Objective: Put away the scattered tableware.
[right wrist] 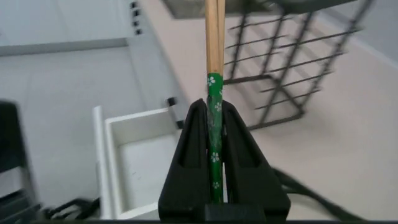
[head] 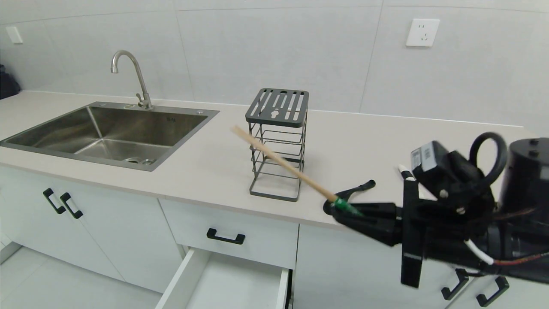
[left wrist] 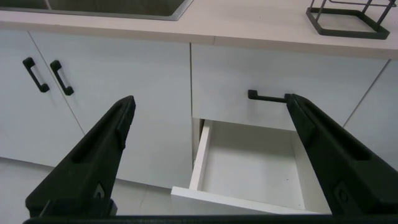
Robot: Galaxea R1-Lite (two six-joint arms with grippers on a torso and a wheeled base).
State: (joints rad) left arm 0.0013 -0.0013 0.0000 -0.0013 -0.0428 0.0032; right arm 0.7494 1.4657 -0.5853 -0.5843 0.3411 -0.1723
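Right gripper [head: 343, 207] is closest in the head view, above the front edge of the worktop [head: 206, 171], pinching the green ends of wooden chopsticks [head: 283, 162]. Their tips slant up across the wire cutlery rack [head: 278, 107], which looks empty. Below, the drawer [head: 231, 283] stands open. In the left wrist view, the left gripper [left wrist: 209, 102] is spread wide, holding nothing, before this drawer. In the right wrist view, the jaws press together on the chopsticks. I judge the chopsticks are held but not yet stored.

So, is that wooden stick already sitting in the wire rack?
No, the right hand is gripping the stick by its green end, outside the rack.
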